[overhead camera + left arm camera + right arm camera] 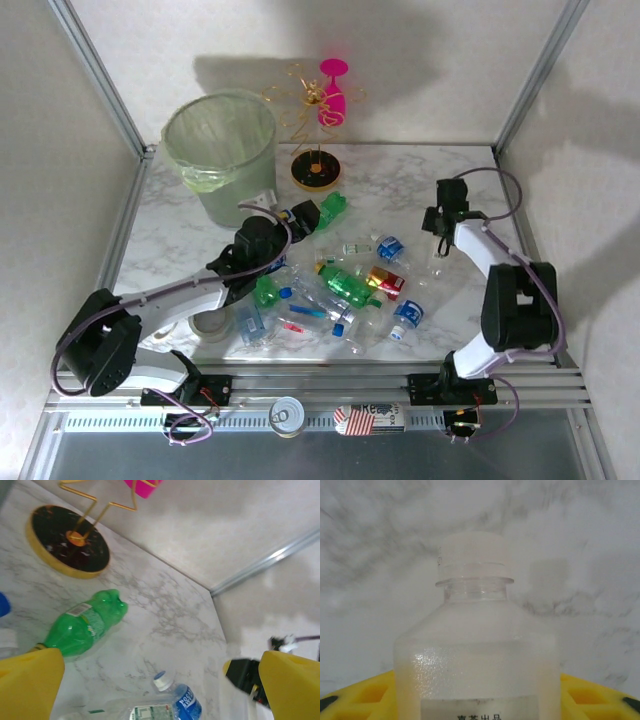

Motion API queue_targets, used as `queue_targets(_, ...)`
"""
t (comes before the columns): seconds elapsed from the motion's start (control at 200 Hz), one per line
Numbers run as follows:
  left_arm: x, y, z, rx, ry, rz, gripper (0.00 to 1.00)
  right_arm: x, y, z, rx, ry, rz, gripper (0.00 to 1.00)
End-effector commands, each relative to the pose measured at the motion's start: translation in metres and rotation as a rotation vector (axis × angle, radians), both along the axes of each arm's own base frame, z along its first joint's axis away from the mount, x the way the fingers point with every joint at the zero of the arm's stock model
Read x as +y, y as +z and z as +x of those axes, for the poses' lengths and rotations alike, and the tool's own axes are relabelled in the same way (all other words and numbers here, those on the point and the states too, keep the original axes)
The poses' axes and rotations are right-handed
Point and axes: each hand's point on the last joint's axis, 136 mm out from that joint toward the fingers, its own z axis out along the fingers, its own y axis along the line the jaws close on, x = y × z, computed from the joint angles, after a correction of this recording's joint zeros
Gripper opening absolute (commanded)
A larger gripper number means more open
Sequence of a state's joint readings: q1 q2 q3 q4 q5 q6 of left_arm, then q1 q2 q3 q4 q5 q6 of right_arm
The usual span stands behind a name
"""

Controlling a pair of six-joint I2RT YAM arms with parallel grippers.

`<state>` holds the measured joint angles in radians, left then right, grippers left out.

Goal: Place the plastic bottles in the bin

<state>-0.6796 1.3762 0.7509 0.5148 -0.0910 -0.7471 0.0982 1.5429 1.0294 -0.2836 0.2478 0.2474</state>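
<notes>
Several plastic bottles [345,285], clear, green and one red-labelled, lie scattered on the marble table between the arms. The bin [220,150], lined with a pale green bag, stands at the back left. My left gripper [305,215] hangs open above the table, its yellow fingers [30,680] spread wide. Ahead of it lie a green bottle [82,625] and a blue-labelled clear bottle [187,702]. On the right, my right gripper [438,240] is shut on a clear bottle [475,630] with a pale cap; yellow pads [600,697] sit against both its sides.
A gold wire stand on a black disc [316,170] and a pink goblet [333,92] stand behind the bottles, close to the bin. A tape roll [210,325] lies under the left arm. A tin can [287,415] sits on the front rail.
</notes>
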Motion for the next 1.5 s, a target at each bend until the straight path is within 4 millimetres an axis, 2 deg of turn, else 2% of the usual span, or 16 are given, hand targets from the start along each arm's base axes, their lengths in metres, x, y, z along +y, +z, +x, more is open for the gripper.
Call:
queue_targets(0.0,-0.034,0.025,-0.008,-0.081,-0.171,0.001,0.99,0.024,0.08,0.017,-0.234,0.082,0.119,0.45)
queue_targets(0.115,-0.054,0.036,-0.013,-0.121,-0.249,0.04,0.99,0.06,0.121,0.013,-0.351,0.207,0.291,0.42)
queue_targets(0.265,-0.083,0.043,-0.028,-0.156,-0.361,0.101,0.99,0.102,0.154,0.001,-0.432,0.333,0.509,0.41)
queue_targets(0.366,-0.108,0.044,-0.043,-0.174,-0.461,0.133,0.99,0.129,0.165,-0.008,-0.45,0.41,0.635,0.39)
queue_targets(0.506,-0.139,0.04,-0.061,-0.175,-0.565,0.184,0.99,0.154,0.175,-0.018,-0.474,0.47,0.715,0.38)
queue_targets(0.661,-0.157,0.031,-0.065,-0.152,-0.601,0.211,0.99,0.175,0.178,-0.027,-0.472,0.527,0.77,0.37)
queue_targets(0.821,-0.163,0.023,-0.056,-0.125,-0.579,0.224,0.99,0.188,0.182,-0.038,-0.472,0.565,0.796,0.37)
queue_targets(0.861,-0.164,0.016,-0.055,-0.1,-0.583,0.239,0.99,0.191,0.182,-0.04,-0.474,0.572,0.799,0.37)
queue_targets(1.092,-0.176,0.011,-0.05,-0.073,-0.599,0.231,0.97,0.201,0.184,-0.049,-0.488,0.59,0.83,0.36)
queue_targets(1.167,-0.176,0.011,-0.047,-0.071,-0.587,0.237,0.9,0.203,0.184,-0.05,-0.489,0.591,0.831,0.36)
queue_targets(1.352,-0.167,0.011,-0.041,-0.072,-0.529,0.251,0.62,0.205,0.183,-0.051,-0.487,0.59,0.828,0.38)
queue_targets(1.442,-0.16,0.014,-0.039,-0.08,-0.495,0.251,0.56,0.205,0.186,-0.051,-0.497,0.59,0.836,0.44)
queue_targets(1.497,-0.156,0.015,-0.038,-0.084,-0.475,0.255,0.55,0.205,0.191,-0.05,-0.506,0.593,0.833,0.54)
